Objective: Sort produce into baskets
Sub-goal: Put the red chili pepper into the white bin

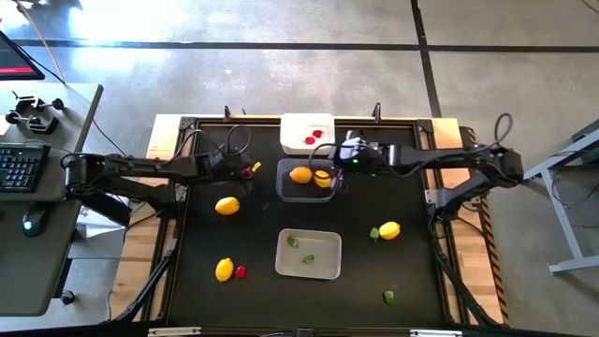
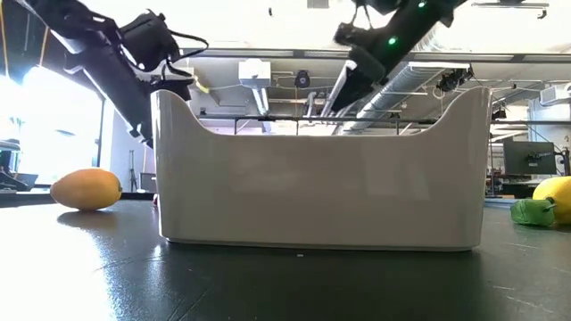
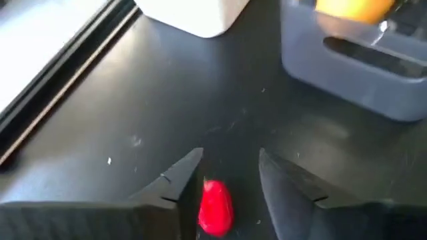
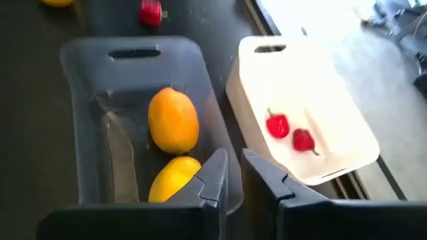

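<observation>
Red berry (image 3: pixel 215 208) lies between the left hand's (image 3: pixel 230 175) parted fingers.

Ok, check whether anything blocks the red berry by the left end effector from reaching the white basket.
Nothing visible does. The red berry lies on the mat between the left end effector's open fingers, and bare black mat runs from there to the white basket. The dark basket sits off to one side.

You have three baskets: a white one (image 1: pixel 307 133), a dark clear one (image 1: pixel 306 180) and a pale grey one (image 1: pixel 308 254). You can count five yellow or orange fruits, two in the dark basket (image 1: pixel 300 174) (image 1: pixel 323 178) and three on the table (image 1: pixel 226 206) (image 1: pixel 224 270) (image 1: pixel 389 229). Four red pieces show: two in the white basket (image 1: pixel 314 138), two on the table (image 1: pixel 241 271) (image 3: pixel 215 207). Four green pieces show: two in the grey basket (image 1: pixel 293 241), two on the table (image 1: pixel 388 297).
</observation>
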`<state>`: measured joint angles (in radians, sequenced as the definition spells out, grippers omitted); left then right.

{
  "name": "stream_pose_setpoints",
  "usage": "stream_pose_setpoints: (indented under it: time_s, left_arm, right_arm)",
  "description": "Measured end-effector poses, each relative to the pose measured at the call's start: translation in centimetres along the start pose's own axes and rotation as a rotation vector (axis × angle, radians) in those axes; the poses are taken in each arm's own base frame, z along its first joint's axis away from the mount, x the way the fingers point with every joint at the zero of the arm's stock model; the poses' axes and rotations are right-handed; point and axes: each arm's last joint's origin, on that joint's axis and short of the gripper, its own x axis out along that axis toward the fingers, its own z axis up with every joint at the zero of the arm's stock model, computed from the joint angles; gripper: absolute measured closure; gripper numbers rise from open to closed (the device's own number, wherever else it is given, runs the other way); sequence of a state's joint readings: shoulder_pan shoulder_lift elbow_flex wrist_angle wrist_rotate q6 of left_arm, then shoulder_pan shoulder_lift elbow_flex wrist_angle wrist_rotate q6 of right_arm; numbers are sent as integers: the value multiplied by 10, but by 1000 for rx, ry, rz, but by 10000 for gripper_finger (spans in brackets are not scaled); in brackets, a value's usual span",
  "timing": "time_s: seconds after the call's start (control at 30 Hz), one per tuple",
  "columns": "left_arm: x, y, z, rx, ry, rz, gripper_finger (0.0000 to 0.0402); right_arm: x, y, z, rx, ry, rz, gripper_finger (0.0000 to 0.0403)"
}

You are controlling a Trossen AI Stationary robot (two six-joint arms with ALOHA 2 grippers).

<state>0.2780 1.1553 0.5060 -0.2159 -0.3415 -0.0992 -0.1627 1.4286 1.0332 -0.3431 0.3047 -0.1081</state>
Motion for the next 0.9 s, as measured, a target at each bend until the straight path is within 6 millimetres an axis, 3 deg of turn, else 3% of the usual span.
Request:
stream_pose_setpoints:
  time_s: [0.3, 0.9]
  left_arm:
    - [2, -1, -10, -169, 122, -43, 202]
    - [37, 3, -23, -109, 254, 105, 202]
  right_arm:
    - [-26, -7, -17, 44, -144, -44, 394]
    - [-27, -9, -19, 15, -170, -94, 402]
